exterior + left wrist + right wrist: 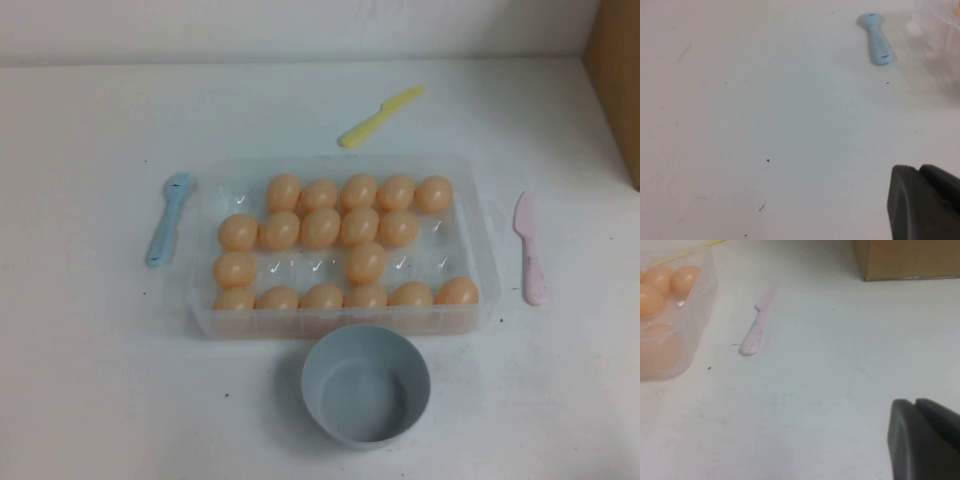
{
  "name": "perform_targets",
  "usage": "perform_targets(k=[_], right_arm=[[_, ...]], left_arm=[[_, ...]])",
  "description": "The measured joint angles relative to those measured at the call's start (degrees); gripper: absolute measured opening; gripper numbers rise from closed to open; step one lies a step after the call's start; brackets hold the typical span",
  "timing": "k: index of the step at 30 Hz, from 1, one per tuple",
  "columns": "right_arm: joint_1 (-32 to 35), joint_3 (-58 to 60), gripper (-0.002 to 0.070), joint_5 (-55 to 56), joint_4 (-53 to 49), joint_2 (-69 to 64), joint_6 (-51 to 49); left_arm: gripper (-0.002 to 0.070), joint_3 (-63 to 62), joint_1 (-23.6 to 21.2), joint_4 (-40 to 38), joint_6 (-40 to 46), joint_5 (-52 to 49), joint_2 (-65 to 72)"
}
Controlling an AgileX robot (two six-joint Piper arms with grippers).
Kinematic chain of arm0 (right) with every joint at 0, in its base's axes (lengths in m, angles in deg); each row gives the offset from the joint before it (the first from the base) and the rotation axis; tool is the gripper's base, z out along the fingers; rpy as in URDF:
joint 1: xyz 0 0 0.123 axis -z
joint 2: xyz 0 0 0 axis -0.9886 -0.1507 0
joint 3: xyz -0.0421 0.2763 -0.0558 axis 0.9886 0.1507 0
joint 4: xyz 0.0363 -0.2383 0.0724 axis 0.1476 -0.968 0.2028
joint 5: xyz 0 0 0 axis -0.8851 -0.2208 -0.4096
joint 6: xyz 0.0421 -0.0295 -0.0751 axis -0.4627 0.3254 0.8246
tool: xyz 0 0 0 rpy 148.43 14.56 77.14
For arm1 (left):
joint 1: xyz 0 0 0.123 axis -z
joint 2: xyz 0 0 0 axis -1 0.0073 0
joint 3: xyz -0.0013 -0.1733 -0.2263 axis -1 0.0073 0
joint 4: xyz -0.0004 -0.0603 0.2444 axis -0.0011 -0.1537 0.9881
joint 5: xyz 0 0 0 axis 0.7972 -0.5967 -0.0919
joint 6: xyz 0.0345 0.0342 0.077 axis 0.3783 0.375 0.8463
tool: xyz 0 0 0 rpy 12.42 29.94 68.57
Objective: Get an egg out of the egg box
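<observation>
The left gripper (925, 200) shows only as a dark shape at the corner of its wrist view, low over bare white table (90, 380) on the robot's left. Its jaws are pressed together and hold nothing. The right gripper (925, 440) appears the same way in its own wrist view, over bare table on the robot's right; its jaws are together too and hold nothing. Neither gripper appears in the high view.

Near the left gripper, further along the table, lies a blue fork (876, 39), just beside the left end of the egg box (200, 322). Near the right gripper lies a pink knife (757, 327), just beside the box's right end.

The egg box is a clear, shallow plastic tray in the middle of the table. It holds about eighteen peach-orange eggs: a back row, a second row just in front of it, and a front row along the near wall. Between them one egg (366, 262) sits alone near the middle, and another sits at the left end. Several cups around the lone egg are empty.

A round grey-blue bowl (366, 385) stands just in front of the box, empty. A yellow knife (380, 116) lies behind the box. A brown cardboard box (615, 80) stands at the far right edge.
</observation>
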Motion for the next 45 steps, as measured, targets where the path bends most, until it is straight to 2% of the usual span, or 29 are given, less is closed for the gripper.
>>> perform_targets(k=[16,21,25,29,45], right_arm=[[0.00,0.00,-0.0018,0.00,0.00,0.00,0.00],[0.00,0.00,-0.0018,0.00,0.00,0.00,0.00],[0.00,0.00,-0.0018,0.00,0.00,0.00,0.00],[0.00,0.00,-0.0018,0.00,0.00,0.00,0.00],[0.00,0.00,-0.0018,0.00,0.00,0.00,0.00]], left_arm=[[-0.0005,0.00,0.00,-0.84,-0.13,0.93,0.00],[-0.0005,0.00,0.00,-7.31,-2.38,4.26,0.00],[-0.0005,0.00,0.00,-19.20,-9.67,12.71,0.00],[-0.0004,0.00,0.00,-27.31,-14.51,19.27,0.00],[-0.0005,0.00,0.00,-29.91,-13.48,24.58,0.00]])
